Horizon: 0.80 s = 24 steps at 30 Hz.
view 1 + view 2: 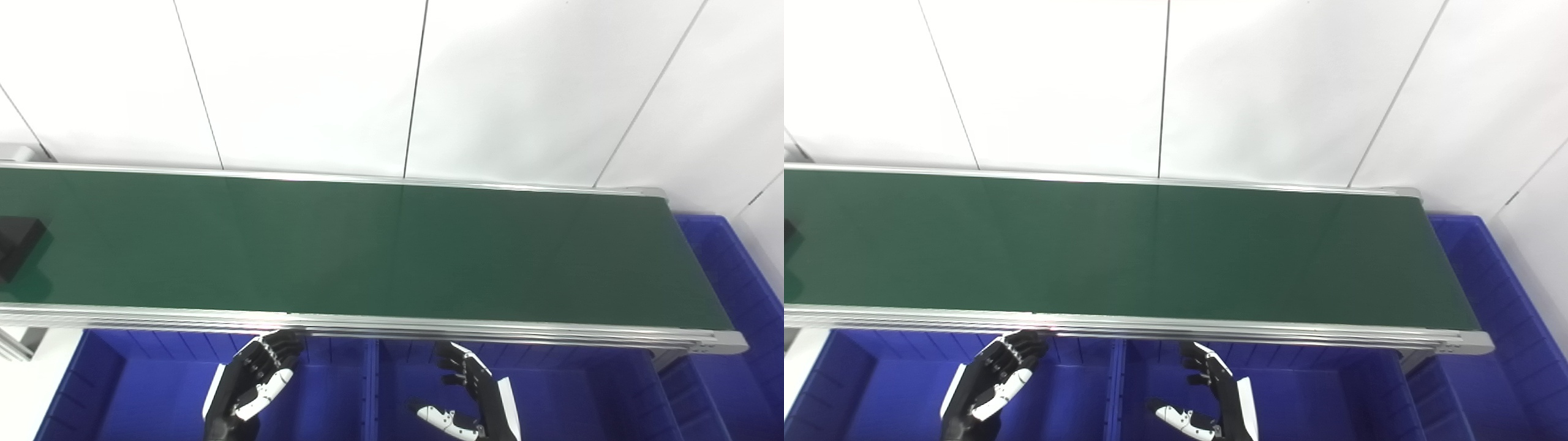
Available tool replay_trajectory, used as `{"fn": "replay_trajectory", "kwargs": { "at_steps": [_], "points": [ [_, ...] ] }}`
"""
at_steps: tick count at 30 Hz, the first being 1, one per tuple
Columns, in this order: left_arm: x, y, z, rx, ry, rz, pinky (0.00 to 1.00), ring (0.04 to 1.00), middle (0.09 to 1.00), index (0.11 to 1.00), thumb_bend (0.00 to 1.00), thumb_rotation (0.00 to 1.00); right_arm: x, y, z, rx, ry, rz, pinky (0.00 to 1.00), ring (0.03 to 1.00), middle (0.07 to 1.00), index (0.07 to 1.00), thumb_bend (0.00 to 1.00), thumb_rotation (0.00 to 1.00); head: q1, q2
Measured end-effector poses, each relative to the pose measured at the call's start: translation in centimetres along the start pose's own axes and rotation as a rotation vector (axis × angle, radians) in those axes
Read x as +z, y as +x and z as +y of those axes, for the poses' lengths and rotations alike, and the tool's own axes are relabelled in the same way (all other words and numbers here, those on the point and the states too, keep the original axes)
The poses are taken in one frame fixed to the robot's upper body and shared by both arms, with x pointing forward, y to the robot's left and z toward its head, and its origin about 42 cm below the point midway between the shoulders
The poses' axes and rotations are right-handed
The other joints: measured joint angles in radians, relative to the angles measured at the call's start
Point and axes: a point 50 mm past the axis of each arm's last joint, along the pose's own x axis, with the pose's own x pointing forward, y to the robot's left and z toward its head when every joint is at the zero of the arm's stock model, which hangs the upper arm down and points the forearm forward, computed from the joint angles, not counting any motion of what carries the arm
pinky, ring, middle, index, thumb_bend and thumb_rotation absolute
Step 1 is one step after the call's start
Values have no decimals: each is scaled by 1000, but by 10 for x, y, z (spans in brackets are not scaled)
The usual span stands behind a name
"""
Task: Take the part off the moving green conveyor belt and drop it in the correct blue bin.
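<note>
Nothing of the task appears done yet. The part [18, 244], a dark block, lies on the green conveyor belt [367, 245] at the far left edge of the picture, well to the left of both hands and beyond them, cut by the frame. The left robot hand [254, 386] and the right robot hand [468, 398] hang below the belt's near rail, each with fingers apart and holding nothing. All is left to do, by my judgement: wait for the part to come within reach, grasp it, and drop it into a bin.

The left hand hovers over the left blue bin [147, 392], the right hand over the middle blue bin [582, 398]; a third blue bin [735, 288] sits off to the right, past the belt's end. The belt is otherwise bare, framed by aluminium rails [429, 331]. Behind it stands a white panelled wall [392, 86].
</note>
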Motion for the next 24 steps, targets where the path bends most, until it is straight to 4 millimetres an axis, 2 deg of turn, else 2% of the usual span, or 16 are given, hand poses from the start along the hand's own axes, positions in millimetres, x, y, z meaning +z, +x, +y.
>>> {"fn": "replay_trajectory", "kwargs": {
  "at_steps": [14, 21, 24],
  "points": [
    [4, -4, 0, -2, 18, -11, 793, 722, 705, 693, 317, 22, 4, 2, 2, 27, 13, -15, 641, 731, 763, 750, 629, 44, 35, 20],
    [4, -5, -3, -5, 21, -11, 779, 714, 695, 676, 392, 42, 6, 0, 1, 23, 17, -20, 641, 726, 759, 752, 624, 62, 61, 32],
    [2, -8, -4, 2, 22, -3, 788, 718, 694, 668, 449, 80, 5, -1, -1, 20, 19, -14, 637, 732, 759, 747, 625, 64, 77, 11]
  ]
}}
